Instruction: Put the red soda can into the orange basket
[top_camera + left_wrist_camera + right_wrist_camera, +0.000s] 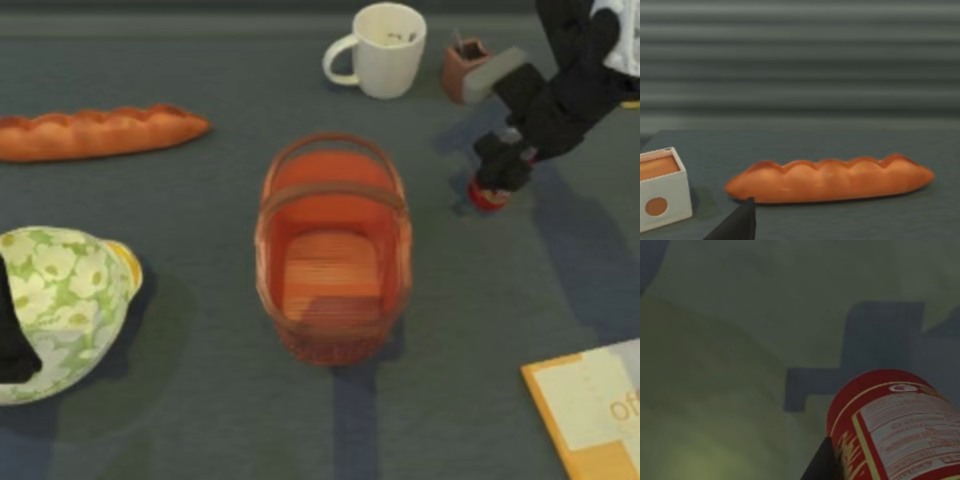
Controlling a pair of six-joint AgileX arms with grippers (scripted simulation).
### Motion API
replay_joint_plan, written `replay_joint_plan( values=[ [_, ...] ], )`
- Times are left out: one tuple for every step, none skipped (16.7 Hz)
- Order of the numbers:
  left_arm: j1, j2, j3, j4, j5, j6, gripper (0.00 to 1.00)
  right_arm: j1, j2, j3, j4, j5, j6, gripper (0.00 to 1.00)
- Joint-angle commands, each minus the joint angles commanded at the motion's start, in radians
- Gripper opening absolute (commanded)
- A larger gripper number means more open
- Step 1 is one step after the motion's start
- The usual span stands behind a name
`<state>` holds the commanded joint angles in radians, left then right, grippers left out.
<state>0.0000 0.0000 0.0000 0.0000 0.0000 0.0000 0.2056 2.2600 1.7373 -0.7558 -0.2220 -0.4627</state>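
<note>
The red soda can is at the right of the table, right of the orange basket, which is empty. My right gripper reaches down from above and is shut on the can. In the right wrist view the red soda can fills the near corner, with one dark finger pressed against its side and the gripper's shadow on the table beyond. My left gripper is parked at the table's left edge over a green floral vessel, open, with only one fingertip showing.
A baguette lies at the back left. The green floral vessel sits at the front left. A white mug and a small brown pot stand at the back. A yellow book lies at the front right. A white box shows beside the baguette.
</note>
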Motion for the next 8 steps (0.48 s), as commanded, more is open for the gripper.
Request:
replay_joint_plan(
  values=[
    [0.0, 0.0, 0.0, 0.0, 0.0, 0.0, 1.0, 0.007, -0.006, -0.02, 0.082, -0.05, 0.027, 0.0],
    [0.0, 0.0, 0.0, 0.0, 0.0, 0.0, 1.0, 0.015, -0.012, -0.041, 0.171, -0.102, 0.055, 0.0],
    [0.0, 0.0, 0.0, 0.0, 0.0, 0.0, 1.0, 0.023, -0.02, -0.064, 0.266, -0.157, 0.085, 0.0],
    [0.0, 0.0, 0.0, 0.0, 0.0, 0.0, 1.0, 0.031, -0.028, -0.089, 0.366, -0.214, 0.116, 0.0],
    [0.0, 0.0, 0.0, 0.0, 0.0, 0.0, 1.0, 0.039, -0.037, -0.116, 0.469, -0.272, 0.148, 0.0],
    [0.0, 0.0, 0.0, 0.0, 0.0, 0.0, 1.0, 0.048, -0.048, -0.144, 0.575, -0.331, 0.181, 0.0],
    [0.0, 0.0, 0.0, 0.0, 0.0, 0.0, 1.0, 0.056, -0.06, -0.174, 0.681, -0.39, 0.214, 0.0],
    [0.0, 0.0, 0.0, 0.0, 0.0, 0.0, 1.0, 0.065, -0.073, -0.204, 0.786, -0.448, 0.248, 0.0]
  ],
)
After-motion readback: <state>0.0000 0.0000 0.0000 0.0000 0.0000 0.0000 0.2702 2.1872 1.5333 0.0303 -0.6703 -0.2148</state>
